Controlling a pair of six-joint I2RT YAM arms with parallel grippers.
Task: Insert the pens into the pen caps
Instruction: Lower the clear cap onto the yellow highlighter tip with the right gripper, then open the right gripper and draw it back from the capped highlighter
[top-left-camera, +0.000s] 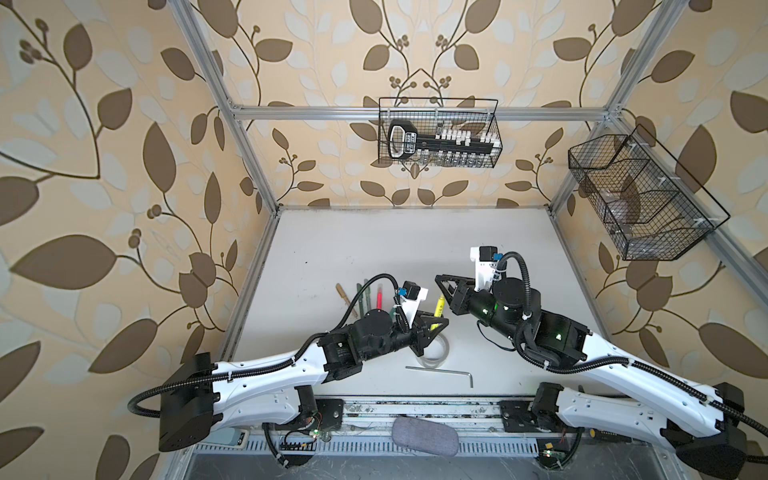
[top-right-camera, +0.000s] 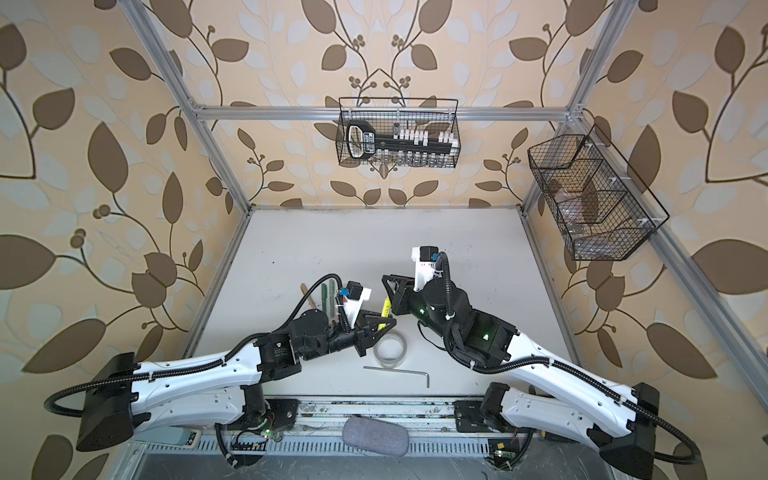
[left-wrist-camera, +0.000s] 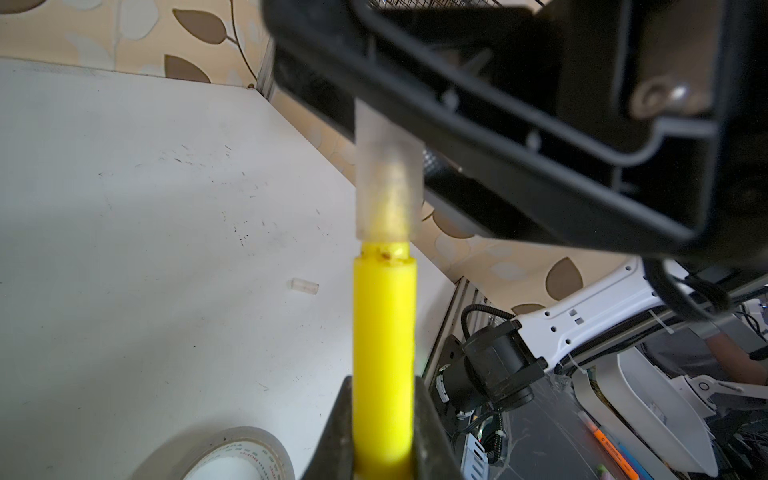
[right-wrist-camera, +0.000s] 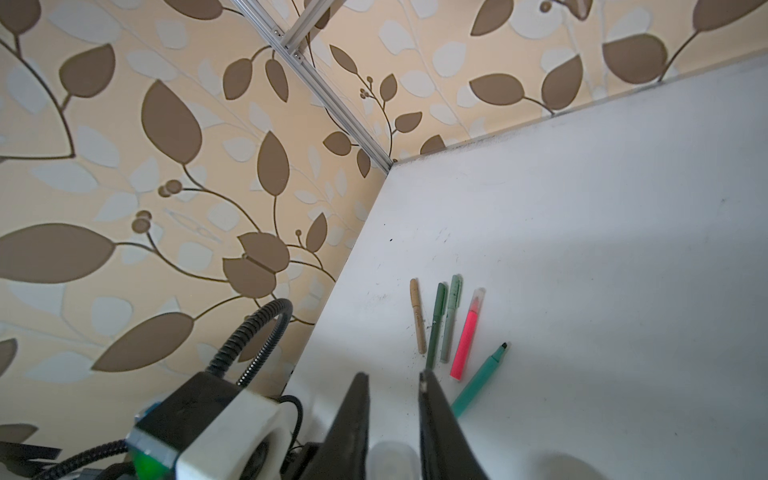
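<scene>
Overhead, in both top views, we see L gripper (top-left-camera: 438, 326) clamped on the yellow marker (top-left-camera: 439, 307), R gripper (top-left-camera: 439, 280) at its tip; one hex key (top-left-camera: 440, 371) near front edge. Left wrist: clear cap (left-wrist-camera: 388, 178) sits over marker tip, pinched in R's jaws; one loose cap (left-wrist-camera: 304, 286), one tape roll (left-wrist-camera: 232, 453). Right wrist: five pens (right-wrist-camera: 466, 336) lie toward table's (right-wrist-camera: 623, 249) left edge, open surface beyond.
</scene>
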